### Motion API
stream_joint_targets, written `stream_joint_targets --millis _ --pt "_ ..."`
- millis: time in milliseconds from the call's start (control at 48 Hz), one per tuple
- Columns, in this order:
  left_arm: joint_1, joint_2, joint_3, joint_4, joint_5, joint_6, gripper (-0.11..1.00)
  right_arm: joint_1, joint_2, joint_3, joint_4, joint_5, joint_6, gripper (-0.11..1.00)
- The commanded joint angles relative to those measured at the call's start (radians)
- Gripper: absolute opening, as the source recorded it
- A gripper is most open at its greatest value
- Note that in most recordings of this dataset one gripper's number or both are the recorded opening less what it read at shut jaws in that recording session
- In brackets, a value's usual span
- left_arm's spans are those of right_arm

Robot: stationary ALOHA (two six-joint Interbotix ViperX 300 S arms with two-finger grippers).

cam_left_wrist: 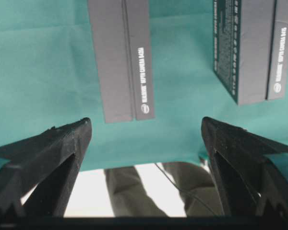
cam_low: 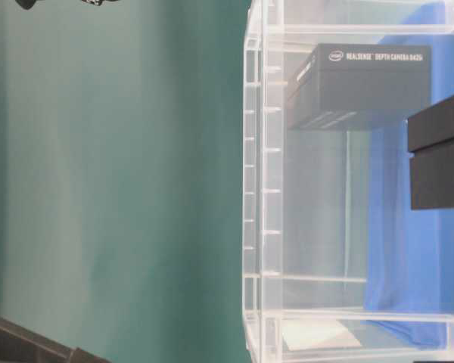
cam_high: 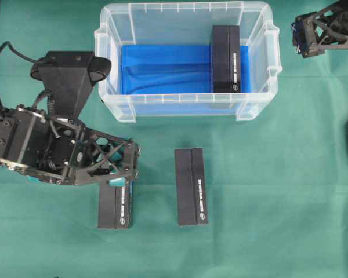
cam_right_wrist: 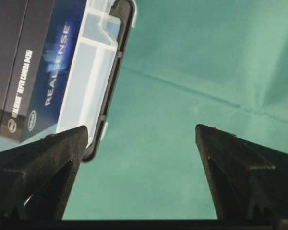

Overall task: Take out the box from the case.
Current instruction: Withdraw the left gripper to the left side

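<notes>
Two grippers, both with jaws wide apart and nothing between them. The left gripper (cam_high: 124, 168) hangs low over the cloth (cam_high: 278, 202), right above the top end of the left box (cam_high: 116, 205); from its wrist camera I see empty green between the fingers and two boxes lying beyond. The right gripper (cam_high: 304, 37) sits off past the case's (cam_high: 113, 104) right handle, not over any box.

Going outward from the left gripper: just beside the left box, with a strip of cloth between, lies the middle box (cam_high: 191, 186), flat and lengthwise. So two boxes look to be already out. One box (cam_high: 225, 59) is left in the case, standing on edge against the right wall on the blue lining (cam_high: 162, 69). I judge the job about two-thirds done, with that last box left to lift out; the right arm is the nearer to it.

The writing is clear enough: an Intel logo and "REALSENSE DEPTH CAMERA D435i" on the box in the case, "REALSENSE" in large letters on its blue face, and "DEPTH CAMERA D435" on the spines outside.
</notes>
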Motion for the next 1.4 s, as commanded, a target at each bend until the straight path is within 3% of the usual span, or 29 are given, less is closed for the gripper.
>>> stream_joint_targets --millis 0,458,813,1104,1375 --pt "0.002 -0.043 0.003 0.003 0.002 0.000 0.94 0.002 -0.011 -0.014 -0.002 -0.002 0.002 0.92" --pt "-0.057 -0.244 0.187 0.005 0.052 -0.025 0.94 0.003 -0.011 -0.014 -0.003 0.000 0.000 0.92" --pt "-0.040 -0.342 0.281 0.008 0.054 -0.034 0.94 0.002 -0.011 -0.014 -0.002 0.008 0.002 0.92" --pt "0.084 -0.360 0.290 0.015 0.086 0.017 0.94 0.003 -0.011 -0.014 -0.002 0.026 -0.002 0.92" --pt "0.287 -0.364 0.284 0.015 0.087 0.198 0.94 0.002 -0.015 -0.011 -0.002 0.041 -0.018 0.92"
